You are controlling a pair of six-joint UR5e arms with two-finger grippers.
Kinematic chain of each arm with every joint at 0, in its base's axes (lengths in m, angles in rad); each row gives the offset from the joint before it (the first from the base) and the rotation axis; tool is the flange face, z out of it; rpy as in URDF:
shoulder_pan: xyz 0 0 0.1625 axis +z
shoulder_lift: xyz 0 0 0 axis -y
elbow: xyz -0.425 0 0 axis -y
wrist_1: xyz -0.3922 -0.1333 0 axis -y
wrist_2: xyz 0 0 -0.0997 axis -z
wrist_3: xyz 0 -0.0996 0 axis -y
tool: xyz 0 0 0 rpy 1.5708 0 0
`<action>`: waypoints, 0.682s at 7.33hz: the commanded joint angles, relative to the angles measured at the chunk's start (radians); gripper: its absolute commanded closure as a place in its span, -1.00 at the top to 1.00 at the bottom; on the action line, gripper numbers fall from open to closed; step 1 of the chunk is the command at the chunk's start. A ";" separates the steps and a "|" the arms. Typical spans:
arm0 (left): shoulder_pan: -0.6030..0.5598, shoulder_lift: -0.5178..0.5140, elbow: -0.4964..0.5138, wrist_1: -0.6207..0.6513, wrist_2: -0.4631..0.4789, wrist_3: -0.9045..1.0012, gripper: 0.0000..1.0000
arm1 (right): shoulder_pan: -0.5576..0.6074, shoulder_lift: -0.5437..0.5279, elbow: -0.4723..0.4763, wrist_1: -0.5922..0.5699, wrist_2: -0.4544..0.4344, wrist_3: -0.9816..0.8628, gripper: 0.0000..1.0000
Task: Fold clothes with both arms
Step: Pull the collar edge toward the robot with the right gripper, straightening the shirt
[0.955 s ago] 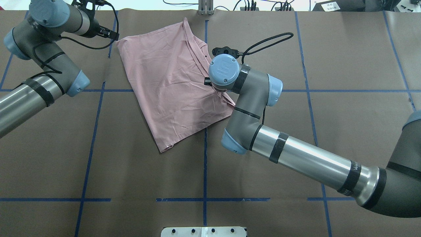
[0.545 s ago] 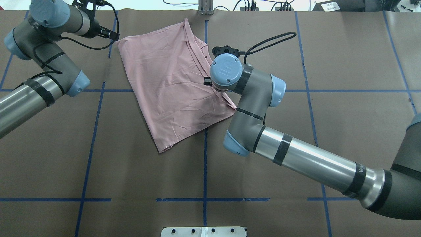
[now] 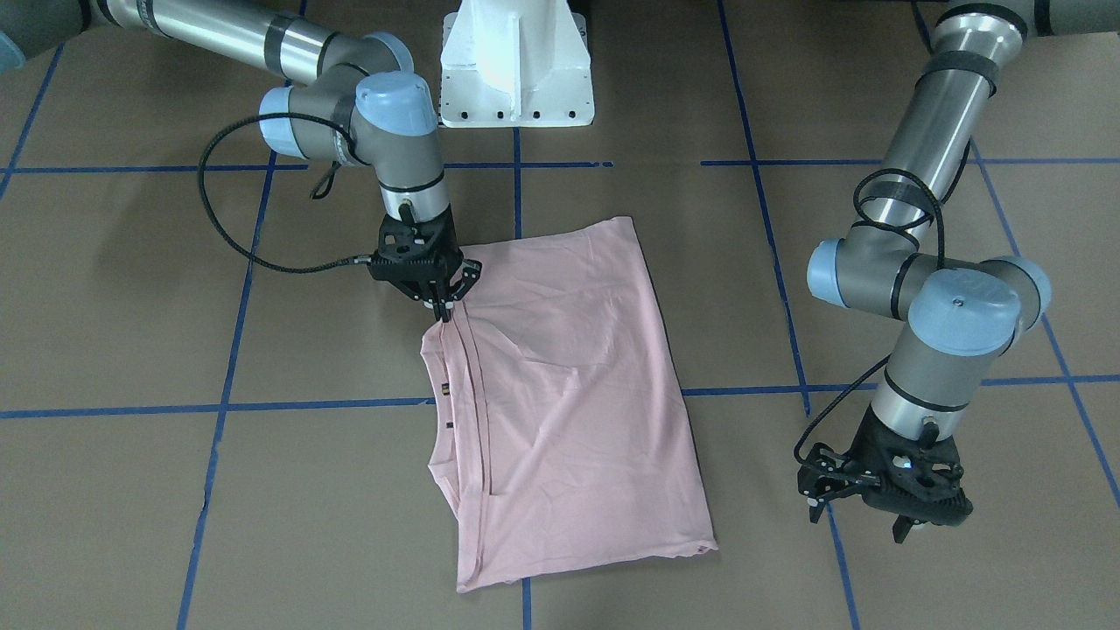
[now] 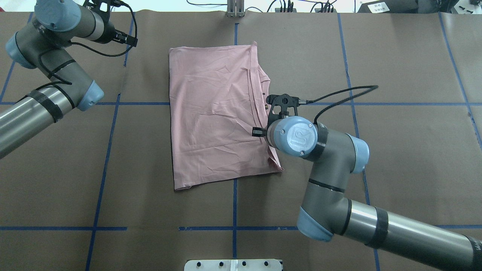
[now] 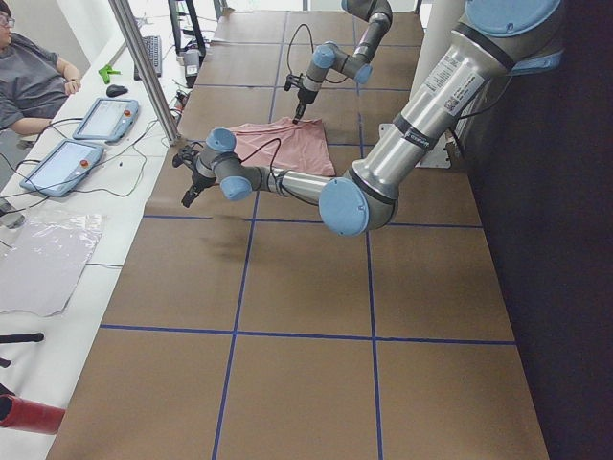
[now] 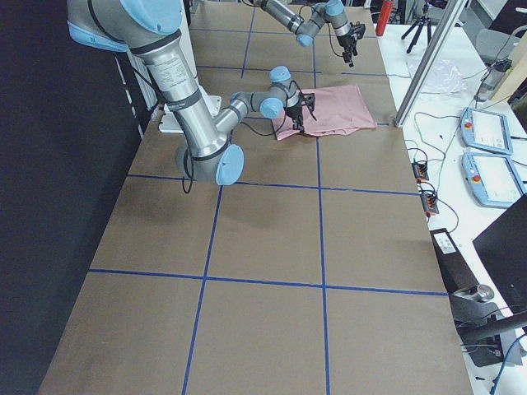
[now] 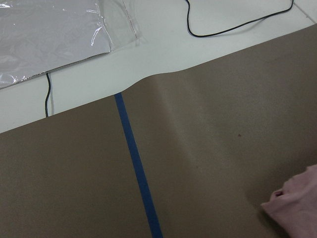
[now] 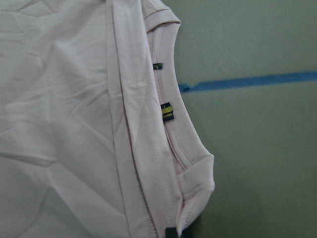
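Note:
The pale pink T-shirt (image 4: 214,120) lies folded on the brown table, plain side up, roughly square to the blue grid lines; it also shows in the front-facing view (image 3: 569,402). My right gripper (image 3: 444,313) is shut on the shirt's edge near the sleeve. From overhead the gripper is mostly hidden under its wrist (image 4: 295,135). The right wrist view shows the layered edge at the neckline and a small dark tag (image 8: 168,111). My left gripper (image 3: 932,523) hangs open and empty, apart from the shirt, near the table's far left corner (image 4: 128,39). The left wrist view catches only a shirt corner (image 7: 297,208).
The white pedestal base (image 3: 516,66) stands at the robot's side of the table. Blue tape lines (image 4: 234,203) grid the brown paper. Beyond the far edge are a white bench with tablets (image 5: 101,120), a metal pole (image 5: 144,67) and a seated operator (image 5: 29,81).
My right gripper has pulled the shirt's edge to the right and toward the robot. The shirt has swung round from tilted to square with the grid. The left arm has not moved.

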 commanded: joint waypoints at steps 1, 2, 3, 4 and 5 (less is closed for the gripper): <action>0.003 0.000 -0.015 0.000 0.000 -0.020 1.00 | -0.063 -0.081 0.099 -0.019 -0.051 0.024 -1.00; 0.005 0.001 -0.024 0.000 0.000 -0.022 1.00 | -0.070 -0.084 0.098 -0.019 -0.063 0.024 0.98; 0.011 0.018 -0.059 0.000 0.000 -0.035 1.00 | -0.067 -0.092 0.114 -0.019 -0.058 0.010 1.00; 0.034 0.053 -0.134 0.011 -0.002 -0.089 1.00 | -0.066 -0.121 0.155 -0.018 -0.045 0.007 1.00; 0.079 0.090 -0.204 0.019 -0.002 -0.153 1.00 | -0.066 -0.173 0.221 -0.015 -0.035 0.007 1.00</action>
